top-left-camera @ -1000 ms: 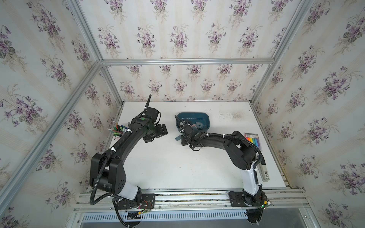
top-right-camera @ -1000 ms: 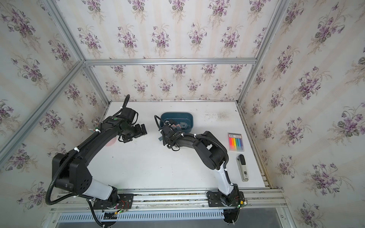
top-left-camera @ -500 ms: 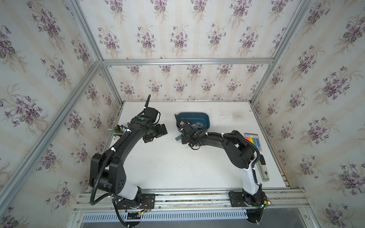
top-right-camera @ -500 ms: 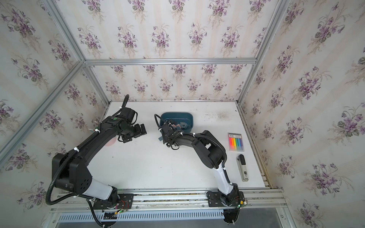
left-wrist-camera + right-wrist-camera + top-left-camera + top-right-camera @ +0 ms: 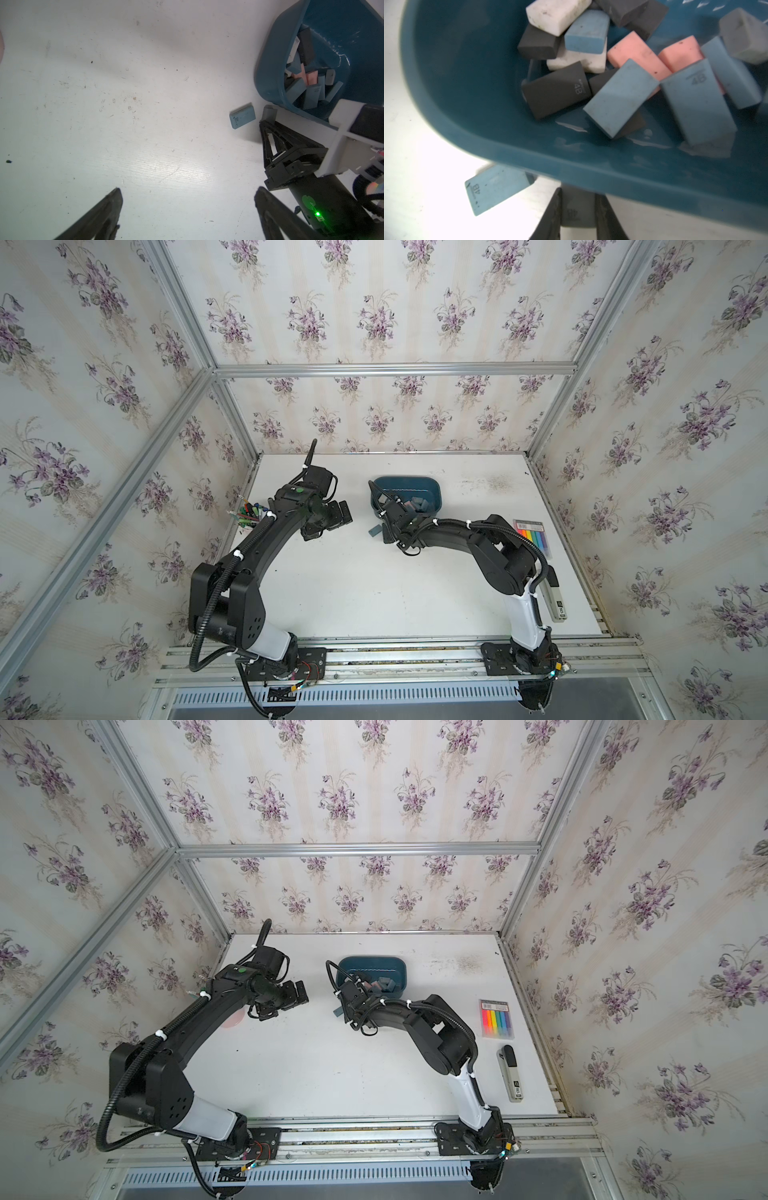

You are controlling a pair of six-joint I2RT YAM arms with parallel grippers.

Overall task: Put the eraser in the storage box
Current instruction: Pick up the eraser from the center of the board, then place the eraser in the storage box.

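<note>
- In both top views the right gripper (image 5: 385, 531) is low at the white table (image 5: 374, 593), just outside the near wall of the teal storage box (image 5: 432, 489). A blue eraser (image 5: 375, 531) lies flat right beside it. The right arm reaches in from its base in a long, low bend. The left gripper (image 5: 332, 522) hangs over the table well apart from the box, its arm arched the same way. Only these views show a highlighter pack (image 5: 534, 537) and a stapler (image 5: 555, 601) by the table's right edge.
- Left wrist view: the left gripper's (image 5: 188, 189) jaws stand wide with nothing between them. Ahead lies the blue eraser (image 5: 242, 118) and, just beside it, a grey eraser (image 5: 269, 113) at the right gripper's tips, next to the box's outer wall.
- Right wrist view: the grey eraser (image 5: 578, 207), stamped 4B, sits between the two fingers (image 5: 552, 216), which press on both its sides — a narrow grip. The blue eraser lies off to one side, clear of the fingers. Inside the box is a heap of erasers (image 5: 620, 97) — blue, pink, white and dark.
</note>
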